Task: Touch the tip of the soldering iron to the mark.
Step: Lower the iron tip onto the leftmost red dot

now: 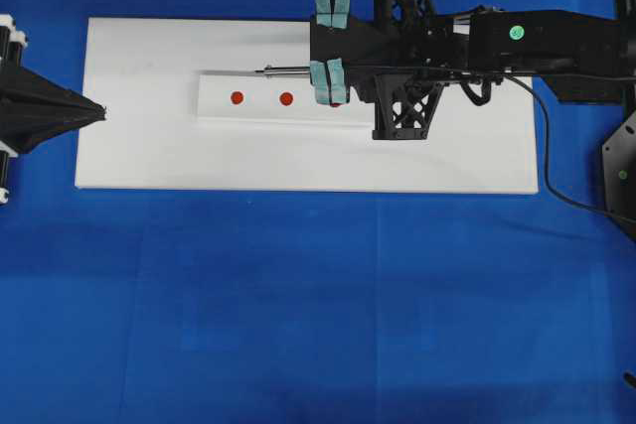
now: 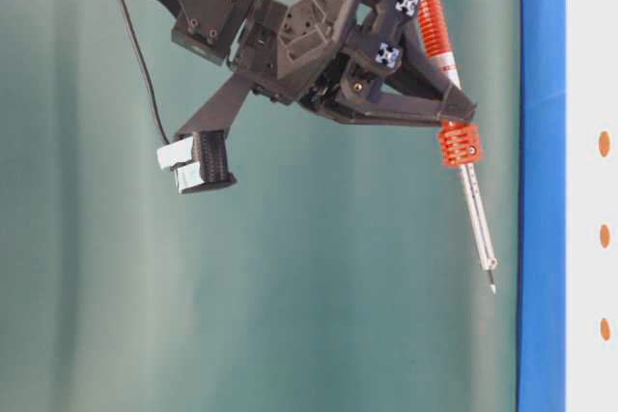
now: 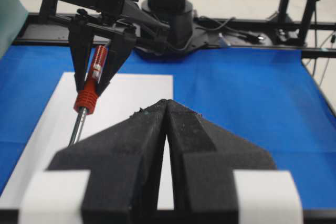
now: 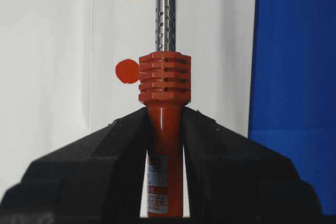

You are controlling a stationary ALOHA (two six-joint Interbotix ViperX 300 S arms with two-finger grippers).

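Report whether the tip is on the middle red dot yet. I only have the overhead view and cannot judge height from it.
Observer: Not yet. At table level the tip hangs in the air, with a clear gap between it and the white block.
Operator: Confirm the grip.
Observer: The right wrist view shows the right gripper clamped on the soldering iron at its red-orange handle, just behind the ribbed collar.
Operator: Describe its angle.
Observer: At table level the iron is slightly tilted, with the tip end nearest the block and the handle end farther from it.
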